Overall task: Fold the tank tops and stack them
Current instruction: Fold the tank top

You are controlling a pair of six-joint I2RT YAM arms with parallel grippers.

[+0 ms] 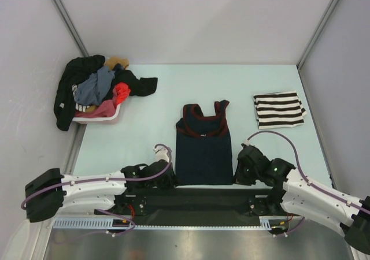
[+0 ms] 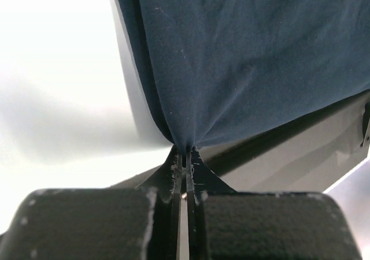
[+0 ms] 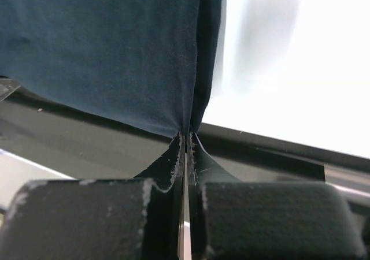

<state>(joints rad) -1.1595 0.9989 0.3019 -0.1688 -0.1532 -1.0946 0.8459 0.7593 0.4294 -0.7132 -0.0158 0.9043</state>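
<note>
At the bottom, your left gripper (image 2: 186, 154) and right gripper (image 3: 186, 137) each pinch a lower corner of the navy tank top (image 1: 203, 153), lying flat at center frame. Farther back, the folded striped tank top (image 1: 279, 110) sits upper right, a clothes-filled pink basket (image 1: 104, 117) upper left.

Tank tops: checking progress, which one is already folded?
The striped tank top, a compact rectangle at far right; the navy tank top lies spread full-length at centre.
</note>
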